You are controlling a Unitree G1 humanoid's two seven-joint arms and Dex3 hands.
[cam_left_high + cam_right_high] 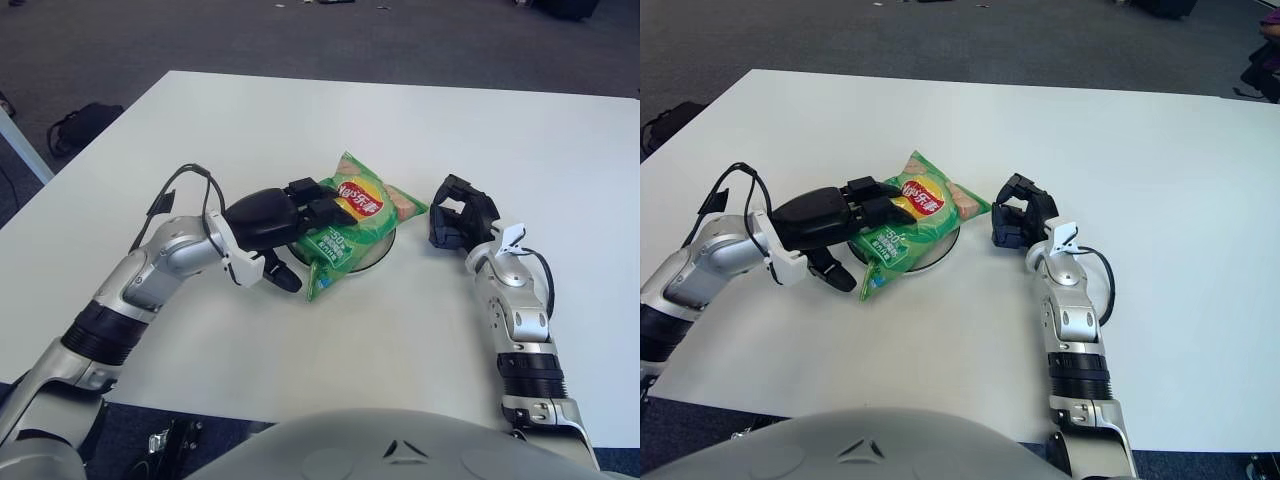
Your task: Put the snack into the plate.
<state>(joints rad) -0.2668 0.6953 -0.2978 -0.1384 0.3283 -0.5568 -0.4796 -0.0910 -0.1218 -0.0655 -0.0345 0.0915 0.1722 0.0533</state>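
A green chip bag [352, 222] lies across a small plate [381, 245] at the middle of the white table; its lower end hangs over the plate's near-left rim. My left hand [300, 215] is at the bag's left side with its fingers spread over the bag's upper left part and its thumb low beside the bag. My right hand [458, 213] shows just right of the plate, fingers curled and holding nothing. The bag covers most of the plate.
The white table [330, 120] stretches wide behind and to both sides. A dark bag [78, 125] lies on the floor past the table's left edge.
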